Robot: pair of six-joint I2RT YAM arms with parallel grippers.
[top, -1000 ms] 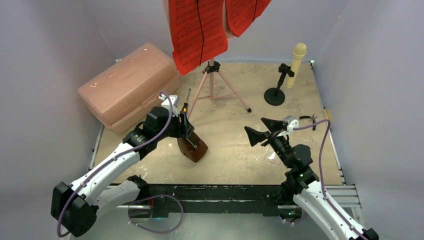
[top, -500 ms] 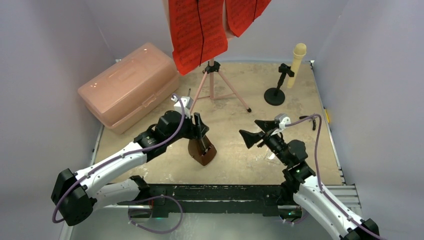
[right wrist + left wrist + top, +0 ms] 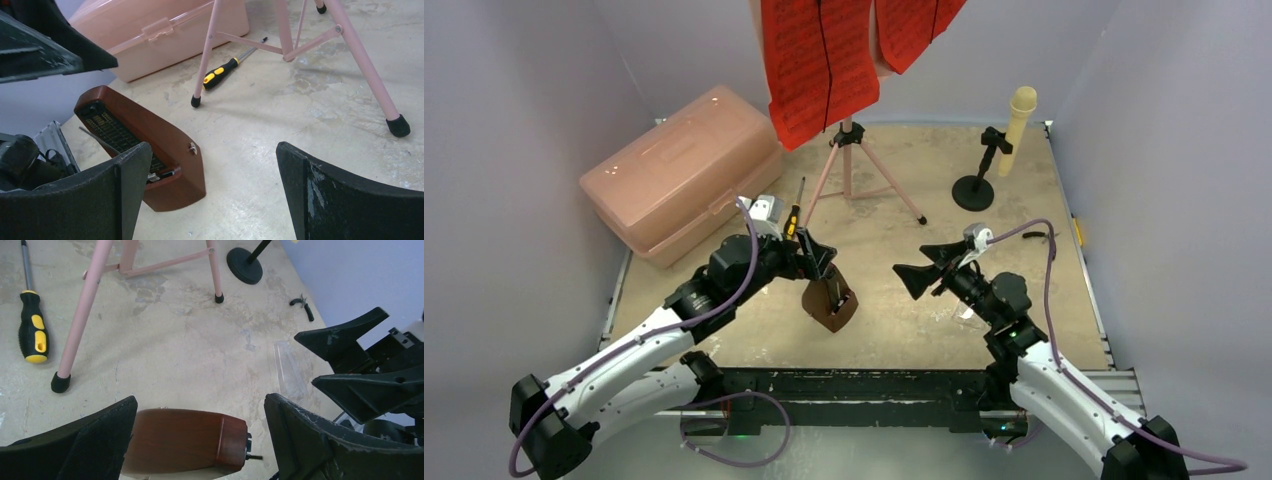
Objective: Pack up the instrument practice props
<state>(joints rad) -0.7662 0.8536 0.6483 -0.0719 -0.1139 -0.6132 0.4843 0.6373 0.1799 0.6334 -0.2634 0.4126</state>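
The brown metronome (image 3: pixel 829 303) stands upright on the table. My left gripper (image 3: pixel 816 262) stands open around its narrow end (image 3: pixel 185 440), with a clear gap at the right finger (image 3: pixel 320 440). My right gripper (image 3: pixel 924 265) is open and empty, just right of the metronome's base, fingers pointing toward it (image 3: pixel 215 150). The pink tripod music stand (image 3: pixel 849 170) stands at the back centre with red sheet-music pages (image 3: pixel 819 60) hanging from it. The cream microphone (image 3: pixel 1021 115) sits upright in a black stand (image 3: pixel 974 190) at the back right.
A large translucent pink lidded box (image 3: pixel 684 170) sits shut at the back left. A yellow-and-black screwdriver (image 3: pixel 796 215) lies beside a tripod leg (image 3: pixel 82 310). Small pliers (image 3: pixel 302 307) and a clear plastic piece (image 3: pixel 289 367) lie at the right.
My left gripper has opened and let go of the metronome, which now rests on the table. The right gripper has moved left toward it.
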